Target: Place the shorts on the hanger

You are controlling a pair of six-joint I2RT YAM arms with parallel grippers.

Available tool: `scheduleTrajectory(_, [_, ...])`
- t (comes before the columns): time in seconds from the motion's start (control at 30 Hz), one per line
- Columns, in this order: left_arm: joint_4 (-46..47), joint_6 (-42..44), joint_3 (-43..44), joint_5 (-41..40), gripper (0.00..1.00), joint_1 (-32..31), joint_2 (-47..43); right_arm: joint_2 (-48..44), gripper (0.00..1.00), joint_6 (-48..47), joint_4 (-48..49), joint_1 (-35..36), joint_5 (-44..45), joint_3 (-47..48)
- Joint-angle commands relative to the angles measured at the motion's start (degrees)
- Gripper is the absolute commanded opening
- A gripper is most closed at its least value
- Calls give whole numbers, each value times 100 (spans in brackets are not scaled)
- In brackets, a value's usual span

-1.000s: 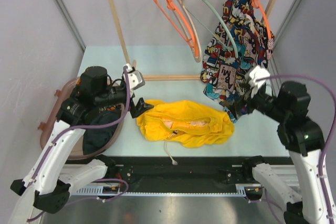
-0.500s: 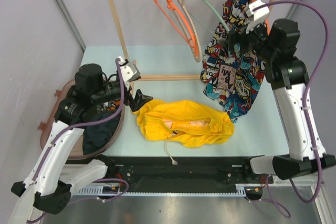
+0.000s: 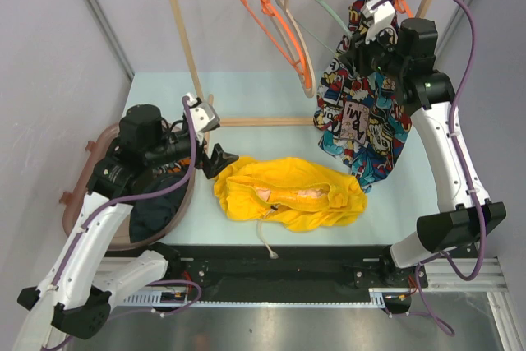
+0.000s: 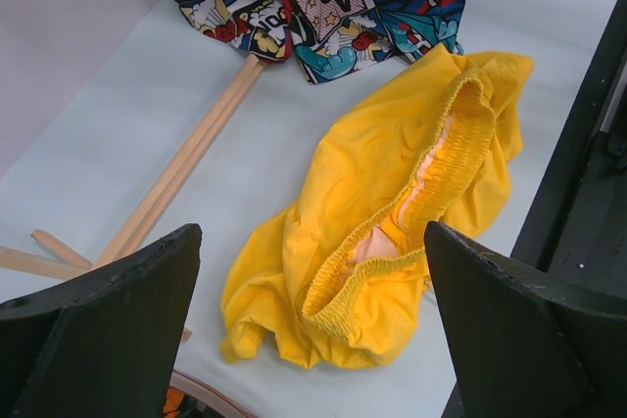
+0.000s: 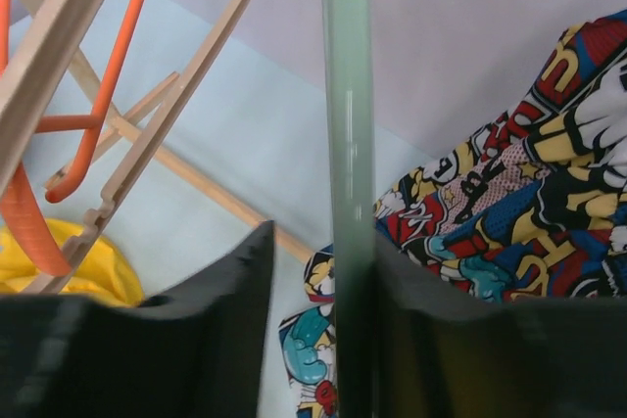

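The yellow shorts [image 3: 288, 195] lie crumpled on the table's near middle, waistband gaping open [image 4: 392, 212]. My left gripper [image 3: 218, 159] hovers open just left of them, its fingers wide on either side of the near waistband end [image 4: 309, 242]. The mint-green hanger [image 3: 333, 14] hangs on the rail. My right gripper [image 3: 359, 48] is raised to its right arm. In the right wrist view the hanger's bar [image 5: 348, 144] runs upright between the fingers [image 5: 321, 242]. It lies against the right finger, with a gap to the left one.
A wooden rack [image 3: 182, 39] stands at the back with orange hangers [image 3: 271, 18] and a beige hanger [image 3: 294, 30]. A comic-print garment [image 3: 370, 113] hangs right behind my right arm. A brown basket [image 3: 99, 195] holding dark cloth sits at the left edge.
My right arm has moved over to the rack, and its jaws have narrowed round the mint hanger's bar. The left gripper has shifted slightly and stays open.
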Motion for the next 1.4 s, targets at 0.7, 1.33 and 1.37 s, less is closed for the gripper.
scheduleTrajectory(0.7, [-81,103,-154,-303,100,52,8,-801,0,605,3628,-195,-203,-1761])
scheduleTrajectory(1.33, [454,-433,-689,-366,100,61,122,-2251,0,473,1072,-292,-179,-2147])
scheduleTrajectory(1.37, [533,-459,-803,-321,100,61,52,-2382,0,438,722,-275,-90,-2165])
